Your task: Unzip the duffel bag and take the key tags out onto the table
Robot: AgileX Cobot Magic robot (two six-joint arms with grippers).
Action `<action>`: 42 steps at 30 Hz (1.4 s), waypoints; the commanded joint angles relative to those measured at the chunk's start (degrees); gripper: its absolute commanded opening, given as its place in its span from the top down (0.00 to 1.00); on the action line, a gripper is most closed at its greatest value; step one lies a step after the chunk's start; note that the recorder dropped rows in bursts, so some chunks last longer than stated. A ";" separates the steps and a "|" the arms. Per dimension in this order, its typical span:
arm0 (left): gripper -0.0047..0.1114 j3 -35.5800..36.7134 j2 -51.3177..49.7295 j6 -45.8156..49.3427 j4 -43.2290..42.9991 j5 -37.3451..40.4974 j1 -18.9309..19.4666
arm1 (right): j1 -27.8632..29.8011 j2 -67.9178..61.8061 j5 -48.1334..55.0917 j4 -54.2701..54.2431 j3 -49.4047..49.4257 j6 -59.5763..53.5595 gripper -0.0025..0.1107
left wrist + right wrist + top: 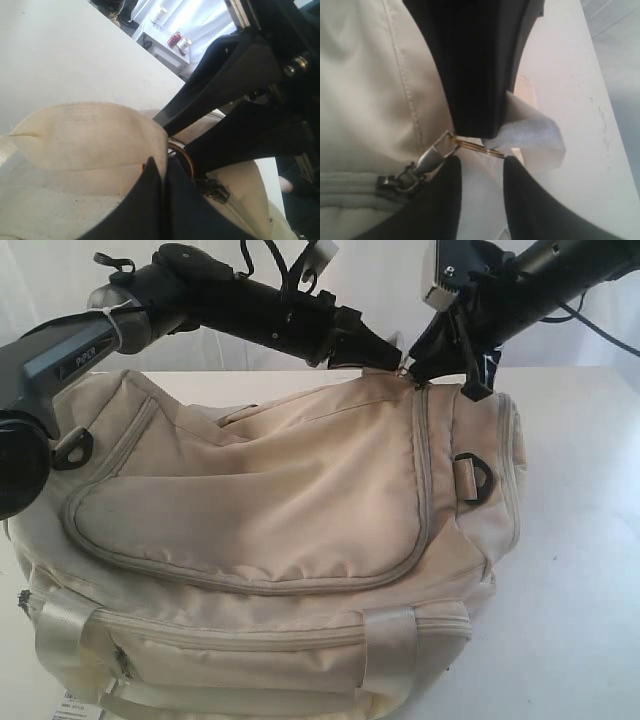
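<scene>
Evidently unzipping is the step: the duffel bag (pixel 270 500) lies zipped on the worktop (pixel 580 540), left hand (pixel 159 172) clamping its cloth at one o'clock, right hand (pixel 481 166) parted at the zip pull (pixel 431 157), which it must pinch.

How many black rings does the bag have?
2: one black D-ring at the duffel bag's left end, one at its right end. More may be hidden.

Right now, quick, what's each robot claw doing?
Left gripper: closed, pinching the duffel bag fabric by the zip's end.
Right gripper: open, right by the zip pull, not gripping it.
</scene>
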State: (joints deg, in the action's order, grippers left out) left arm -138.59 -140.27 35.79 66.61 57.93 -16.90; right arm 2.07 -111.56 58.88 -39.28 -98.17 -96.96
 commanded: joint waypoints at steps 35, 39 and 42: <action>0.96 -0.86 0.98 -1.45 4.92 0.39 -0.34 | 0.12 7.32 11.08 5.37 -0.43 -2.68 0.98; 0.96 -0.86 0.98 -1.45 4.92 0.04 -0.34 | 0.12 8.52 11.08 5.41 -0.43 -0.87 0.98; 0.96 -0.86 0.98 -2.04 4.92 -0.11 -0.34 | 0.12 9.37 11.08 5.41 0.50 2.52 0.98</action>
State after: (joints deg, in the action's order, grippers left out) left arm -138.59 -140.27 34.66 66.61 56.78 -16.90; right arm 2.07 -103.37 69.46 -33.84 -98.17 -97.11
